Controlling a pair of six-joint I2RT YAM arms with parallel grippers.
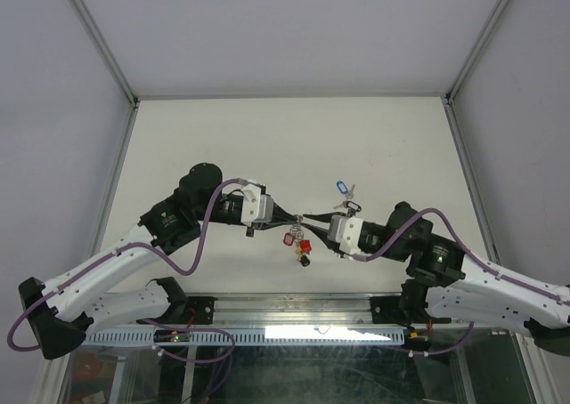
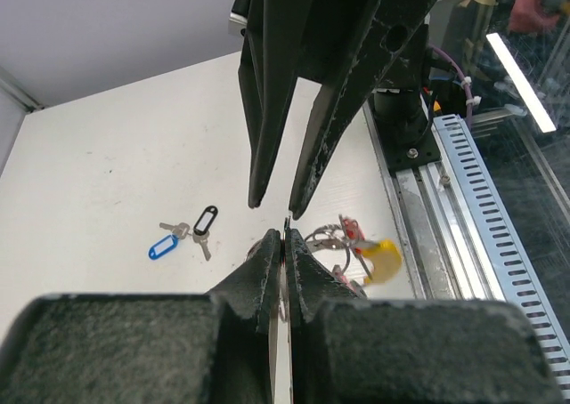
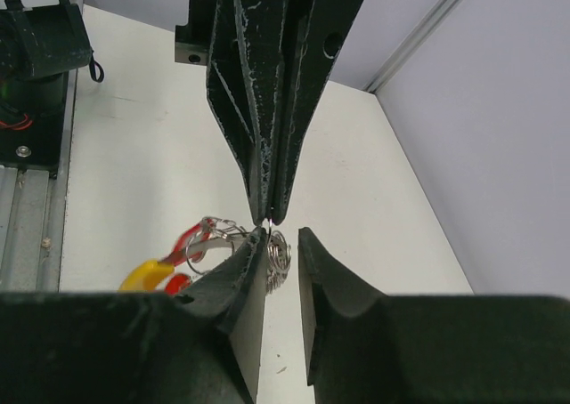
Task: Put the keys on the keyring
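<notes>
Silvery-grey ribbed metal keyring, upright, is pinched by left gripper; right gripper is spread around it; red- and yellow-tagged keys hung beneath.

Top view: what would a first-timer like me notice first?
The left gripper and right gripper meet tip to tip over the middle of the table. The left pinches the keyring, and the right is open at it. Red- and yellow-tagged keys hang from it. Two loose keys, tagged blue and black, lie farther back.
</notes>
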